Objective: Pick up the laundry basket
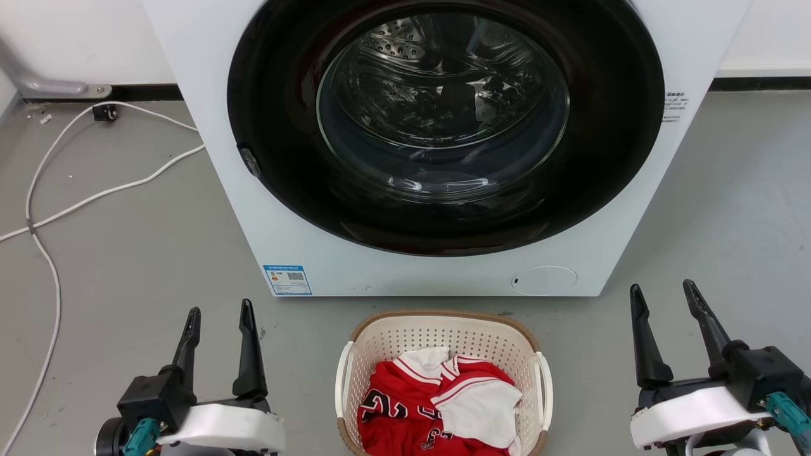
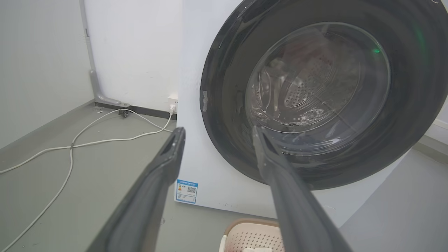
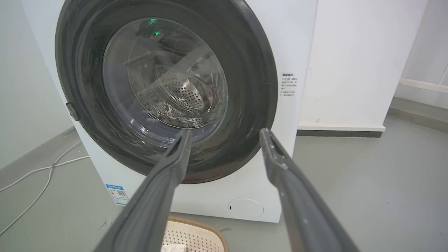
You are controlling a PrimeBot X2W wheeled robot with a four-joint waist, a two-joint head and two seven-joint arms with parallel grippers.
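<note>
Head view: high, facing forward and down, near white front-loading washing machine with round dark glass door point(image 1: 443, 126), which takes upper frame; cream perforated plastic laundry basket with brown rim point(image 1: 443, 334) bottom centre. Left wrist view: low, nearly level, door upper right. Right wrist view: low, door upper left. All three share door, blue rectangular label point(image 1: 287, 279), basket rim.

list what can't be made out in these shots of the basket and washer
The laundry basket: near end cut off by the head view's bottom edge; wrist views cut it at their bottom edges too.
Basket floor: covered by the red and white clothes.
The blue label on the washing machine: print too small to read.
The drum behind the door glass: reflections blur any contents.
</note>
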